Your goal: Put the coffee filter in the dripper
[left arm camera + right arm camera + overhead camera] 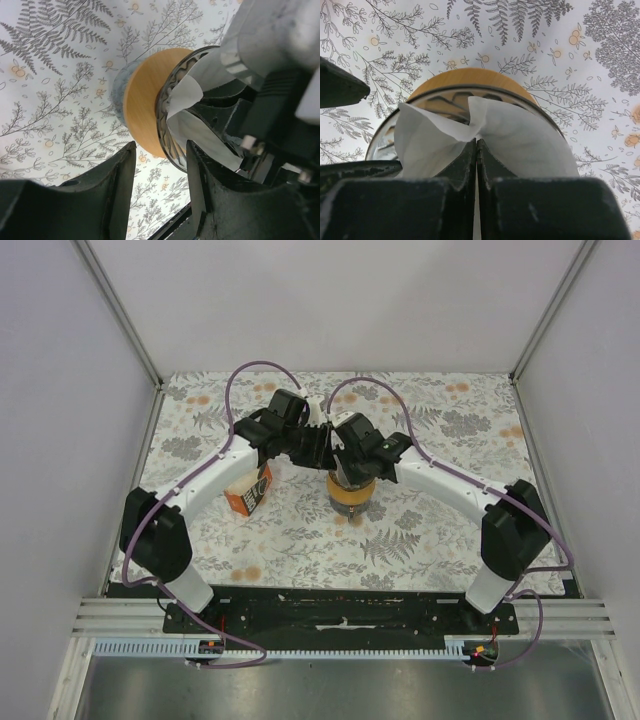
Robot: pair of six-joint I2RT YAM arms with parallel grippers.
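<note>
At the near edge of the desk your two arms rise from their bases and bend inward to meet around the middle. A little farther in, left of centre, the orange packet lies on the flowered cloth, just beside your left forearm. To its right, about the middle of the desk, stands the dripper, a dark ribbed funnel seated on its amber ring. From the left wrist you also see a greyish glass cup against the ring, on the side away from the funnel.

The coffee filter sits in the dripper's mouth, but it is not smoothed out. Its white paper is creased and folded, and its upper edge stands above the rim. Your right pincer hangs directly over the dripper with its jaws pressed together, and a fold of the filter is nipped between them.

Just to the left of the dripper, your left pincer has its jaws standing apart with nothing between them. The dripper's rim and the ring show past its fingertips, close by, and you cannot tell whether they touch.
</note>
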